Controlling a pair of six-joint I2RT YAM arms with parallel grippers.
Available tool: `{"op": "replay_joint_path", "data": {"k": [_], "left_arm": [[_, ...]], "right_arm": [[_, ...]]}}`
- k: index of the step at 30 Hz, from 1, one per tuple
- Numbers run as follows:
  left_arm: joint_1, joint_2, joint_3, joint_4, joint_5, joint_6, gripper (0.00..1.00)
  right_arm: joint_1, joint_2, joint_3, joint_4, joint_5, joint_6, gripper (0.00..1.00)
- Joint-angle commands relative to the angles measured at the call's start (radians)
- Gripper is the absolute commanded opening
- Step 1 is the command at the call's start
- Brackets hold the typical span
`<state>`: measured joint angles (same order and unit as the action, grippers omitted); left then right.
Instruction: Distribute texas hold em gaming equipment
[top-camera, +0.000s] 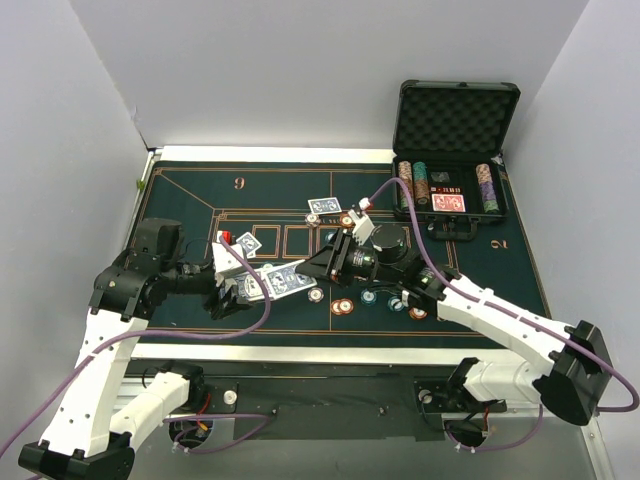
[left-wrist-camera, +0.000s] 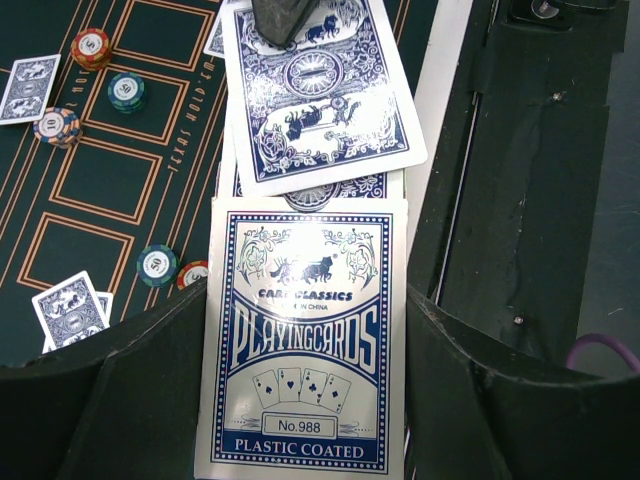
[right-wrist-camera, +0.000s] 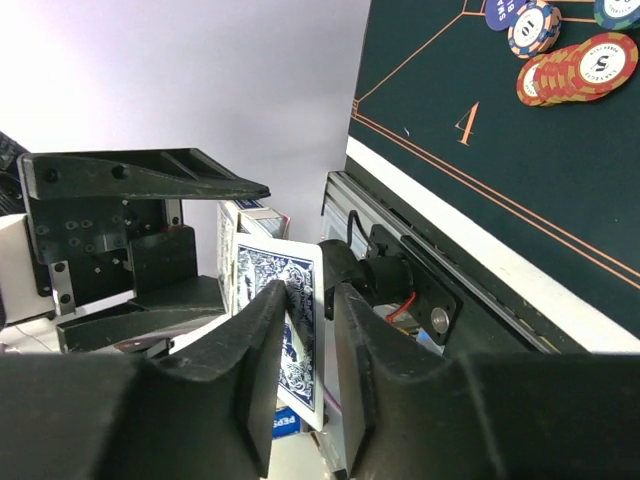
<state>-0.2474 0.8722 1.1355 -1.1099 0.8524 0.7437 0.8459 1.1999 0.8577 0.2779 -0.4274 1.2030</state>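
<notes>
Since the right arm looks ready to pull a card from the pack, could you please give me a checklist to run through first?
1. left gripper shut on card pack: ok.
2. top card between the right gripper fingers: ok.
3. Top card actually pinched: cannot tell.
4. card beneath tucked in: not ok; it pokes out and may drag along.
5. black case away from the handover: ok.

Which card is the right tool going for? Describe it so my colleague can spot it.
On the green felt mat, look at its near edge, left of centre. The left tool holds a blue card box lettered PLAYINGCARDS. The card is the blue-backed one jutting, tilted, past that box's far end, the only one straddled by the right tool.
</notes>
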Motion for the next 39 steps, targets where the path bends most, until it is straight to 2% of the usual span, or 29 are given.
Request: {"op": "replay_joint_path", "data": {"k": [1,3,12,15,23,28,34,39], "left_arm": [[0.003,-0.006,0.024,0.038,0.040,-0.004,0.33],[0.003,-0.006,0.024,0.038,0.040,-0.004,0.33],[0.003,-0.010,0.018,0.039,0.040,-0.004,0.33],[0.003,-0.010,0.017,0.039,0.040,-0.004,0.33],[0.003,-0.010,0.017,0.039,0.037,-0.001,0.33],[0.003,-0.010,0.020,0.039,0.040,-0.003,0.33],[0.003,-0.010,0.024,0.033,0.037,0.000,0.33],[0.005,-0.009,0.020,0.038,0.043,-0.004,0.33]], "right_arm": [[0.005,-0.057,0.006,-0.006,0.022,-0.006,0.14],[0.005,-0.062,0.012,-0.019,0.024,-0.010,0.08],[0.001,-0.091,0.044,-0.084,0.024,-0.036,0.00],[-0.016,-0.111,0.061,-0.112,0.016,-0.043,0.00],[-0.120,-0.160,0.090,-0.138,-0.037,-0.031,0.00],[-0.260,-0.132,0.112,-0.137,-0.082,-0.045,0.00],[-0.390,0.065,0.200,-0.036,-0.148,-0.057,0.00],[-0.444,0.367,0.364,-0.084,-0.100,-0.175,0.00]]}}
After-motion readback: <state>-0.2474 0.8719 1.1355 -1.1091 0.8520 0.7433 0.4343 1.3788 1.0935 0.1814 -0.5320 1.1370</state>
